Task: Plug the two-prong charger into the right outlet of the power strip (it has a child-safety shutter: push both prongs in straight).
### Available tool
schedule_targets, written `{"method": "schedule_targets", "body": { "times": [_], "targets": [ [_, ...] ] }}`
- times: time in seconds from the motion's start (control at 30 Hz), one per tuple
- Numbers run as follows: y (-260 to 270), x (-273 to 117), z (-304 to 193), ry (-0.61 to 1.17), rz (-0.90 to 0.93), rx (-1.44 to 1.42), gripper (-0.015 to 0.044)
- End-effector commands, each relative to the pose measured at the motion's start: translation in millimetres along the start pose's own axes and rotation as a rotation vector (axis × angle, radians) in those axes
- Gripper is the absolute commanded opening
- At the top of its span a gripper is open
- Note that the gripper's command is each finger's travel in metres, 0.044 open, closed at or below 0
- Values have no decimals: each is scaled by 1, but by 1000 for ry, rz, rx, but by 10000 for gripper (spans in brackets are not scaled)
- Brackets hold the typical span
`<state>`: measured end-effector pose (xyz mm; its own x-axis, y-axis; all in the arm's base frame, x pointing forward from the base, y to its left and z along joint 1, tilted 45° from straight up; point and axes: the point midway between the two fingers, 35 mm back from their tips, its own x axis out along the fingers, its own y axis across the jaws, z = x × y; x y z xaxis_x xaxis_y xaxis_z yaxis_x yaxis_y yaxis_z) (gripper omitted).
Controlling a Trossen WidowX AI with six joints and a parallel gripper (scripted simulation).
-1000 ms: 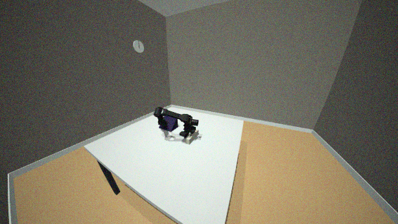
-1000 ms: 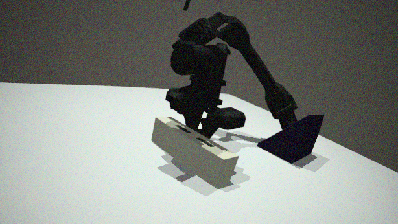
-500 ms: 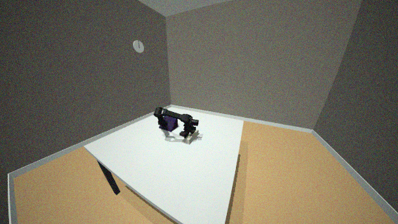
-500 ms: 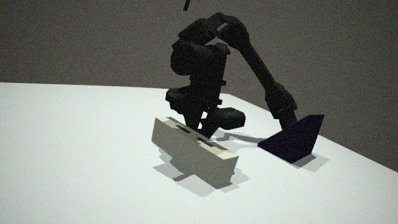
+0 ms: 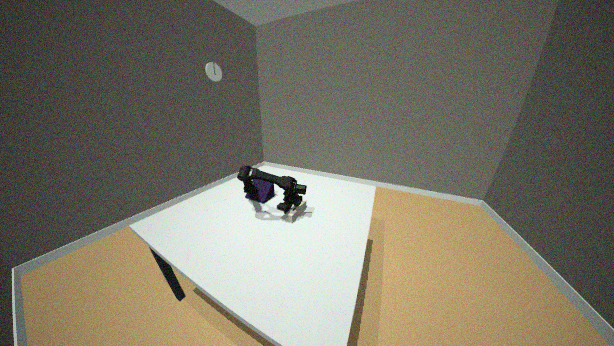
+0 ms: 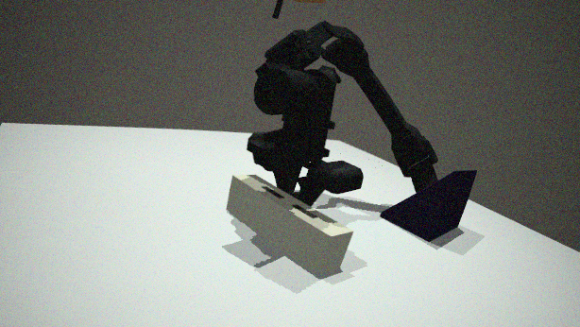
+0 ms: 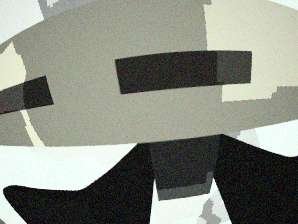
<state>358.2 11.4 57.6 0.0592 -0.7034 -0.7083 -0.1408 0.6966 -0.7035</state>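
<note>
The gripper (image 6: 298, 191) grips the charger (image 7: 182, 165) beside the power strip (image 6: 288, 224); any tilt could jam the prongs against the shutter.

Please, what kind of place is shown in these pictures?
Probably a plain indoor test room: bare grey walls with one round wall clock, an orange floor, and a single white table. On the table, a dark robot arm works at a beige power strip.
</note>
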Motion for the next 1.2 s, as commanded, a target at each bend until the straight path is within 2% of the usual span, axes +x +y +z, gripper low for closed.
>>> {"method": "schedule_targets", "body": {
  "times": [0.0, 0.6, 1.17],
  "targets": [
    [-1, -3, 5, -18, -2, 14, 0],
    [0, 0, 0, 2, -1, -1, 0],
    [0, 0, 0, 2, -1, -1, 440]
  ]
}}
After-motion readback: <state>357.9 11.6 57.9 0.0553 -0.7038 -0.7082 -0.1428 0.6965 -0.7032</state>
